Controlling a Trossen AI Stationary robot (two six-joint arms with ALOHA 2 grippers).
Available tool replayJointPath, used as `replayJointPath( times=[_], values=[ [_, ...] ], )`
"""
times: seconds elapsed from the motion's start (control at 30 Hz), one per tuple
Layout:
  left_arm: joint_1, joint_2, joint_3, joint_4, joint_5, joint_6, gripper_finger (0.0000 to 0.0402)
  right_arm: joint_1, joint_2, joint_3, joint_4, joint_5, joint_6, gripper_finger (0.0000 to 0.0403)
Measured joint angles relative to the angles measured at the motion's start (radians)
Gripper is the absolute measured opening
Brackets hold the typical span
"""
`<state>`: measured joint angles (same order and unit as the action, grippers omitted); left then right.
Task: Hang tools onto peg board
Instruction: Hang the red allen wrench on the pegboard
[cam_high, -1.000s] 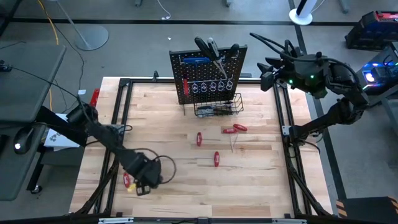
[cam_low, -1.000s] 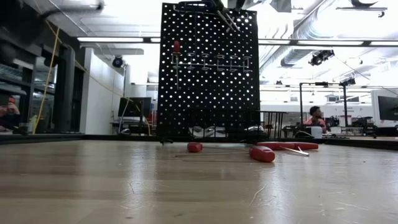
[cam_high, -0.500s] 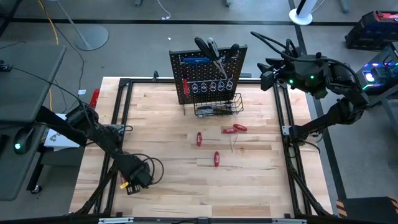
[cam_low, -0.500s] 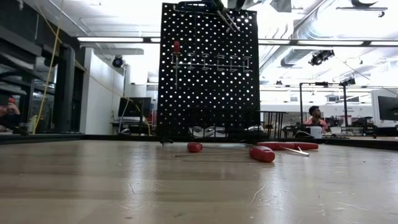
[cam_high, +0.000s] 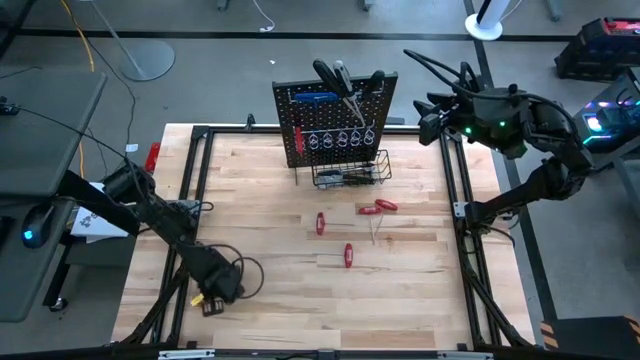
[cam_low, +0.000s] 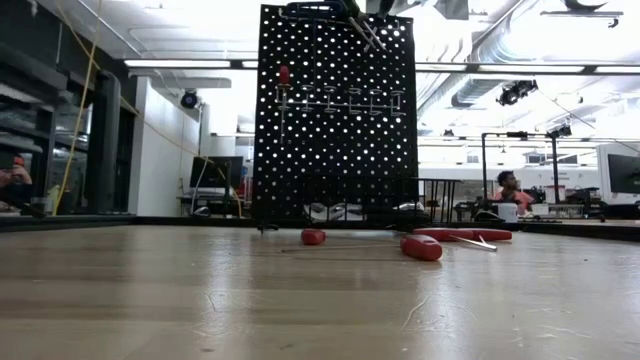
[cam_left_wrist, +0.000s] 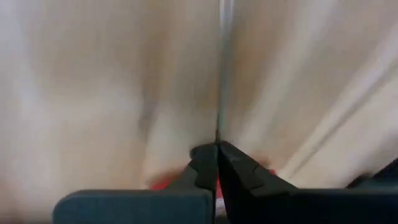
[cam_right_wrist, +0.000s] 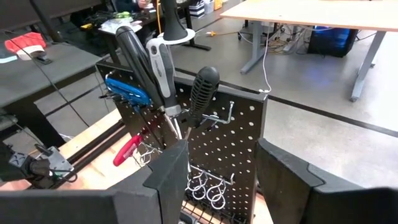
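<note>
Clamping what seems a red-handled screwdriver (cam_left_wrist: 219, 93), the left end effector (cam_high: 210, 296) is clenched; no writing readable.

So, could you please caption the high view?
Three red-handled tools lie before the peg board.

seated person (cam_low: 509, 189) beyond the table (cam_low: 300, 300) (far right), monitors (cam_low: 622, 173).
</note>
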<state>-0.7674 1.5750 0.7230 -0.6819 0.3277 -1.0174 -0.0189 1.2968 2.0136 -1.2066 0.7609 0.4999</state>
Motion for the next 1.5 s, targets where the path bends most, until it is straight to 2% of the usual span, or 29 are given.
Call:
replayJointPath(
  times=[0.1, 0.3, 0.37, 0.43, 0.6, 0.7, 0.8, 0.9, 1.07, 1.17, 1.23, 1.33, 1.5],
  values=[
    [0.034, -0.027, 0.040, 0.084, -0.192, 0.013, 0.0000, 0.000, 0.000, 0.000, 0.003, 0.001, 0.001, 0.0177],
    [0.125, -0.112, 0.122, 0.196, -0.430, 0.057, 0.0000, 0.000, 0.000, 0.000, 0.006, -0.021, -0.004, 0.0177],
    [0.184, -0.153, 0.155, 0.175, -0.531, 0.092, 0.0000, 0.000, -0.001, 0.000, 0.005, -0.054, -0.007, 0.0177],
    [0.243, -0.191, 0.179, 0.161, -0.602, 0.140, 0.0000, -0.001, -0.001, 0.000, -0.001, -0.130, -0.008, 0.0177],
    [0.438, -0.286, 0.260, 0.218, -0.658, 0.298, 0.0000, -0.021, 0.022, 0.000, -0.022, -0.358, -0.033, 0.0177],
    [0.517, -0.275, 0.379, 0.081, -0.637, 0.425, 0.0000, -0.021, 0.061, 0.000, -0.053, -0.445, -0.025, 0.0177],
    [0.556, -0.223, 0.539, -0.070, -0.682, 0.598, 0.0000, -0.020, 0.113, 0.000, -0.077, -0.538, 0.023, 0.0177],
    [0.554, -0.151, 0.683, -0.152, -0.766, 0.837, 0.0000, -0.020, 0.178, 0.000, -0.106, -0.691, 0.043, 0.0177],
    [0.476, -0.038, 0.858, -0.251, -1.025, 1.372, 0.0000, -0.020, 0.257, 0.000, -0.106, -0.885, 0.070, 0.0177],
    [0.423, 0.006, 0.875, -0.263, -1.193, 1.678, 0.0000, -0.021, 0.288, 0.000, -0.069, -0.980, 0.111, 0.0177],
    [0.395, 0.018, 0.877, -0.229, -1.289, 1.828, 0.0000, -0.021, 0.305, 0.000, -0.052, -1.033, 0.158, 0.0177],
    [0.366, 0.023, 0.878, -0.160, -1.377, 1.962, 0.0000, -0.022, 0.332, 0.000, -0.022, -1.078, 0.231, 0.0177],
    [0.351, 0.019, 0.879, -0.003, -1.446, 2.128, 0.0000, -0.029, 0.393, 0.000, 0.063, -1.174, 0.361, 0.0177]
  ],
)
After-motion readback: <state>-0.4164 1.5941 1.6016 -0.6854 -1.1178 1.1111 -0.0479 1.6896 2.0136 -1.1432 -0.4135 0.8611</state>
